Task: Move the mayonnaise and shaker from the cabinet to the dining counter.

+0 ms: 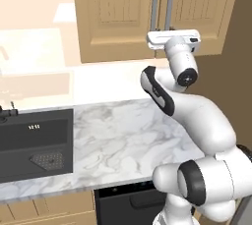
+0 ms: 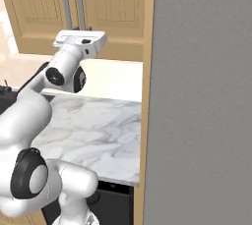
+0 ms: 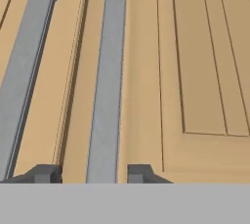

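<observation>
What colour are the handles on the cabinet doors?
Grey bar handles on the light-wood cabinet; clearest in the hand view.

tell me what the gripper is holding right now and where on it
The gripper straddles the lower end of the cabinet's right-door handle, one fingertip each side. Whether it is truly clamped cannot be told.

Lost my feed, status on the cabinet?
Gripper at right door handle, fingers either side. Cabinet doors shut. Nothing in the way.

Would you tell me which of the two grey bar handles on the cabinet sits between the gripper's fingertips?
The right-hand handle, on the right door: the gripper straddles its lower end, while the left handle lies outside the fingertips.
</observation>
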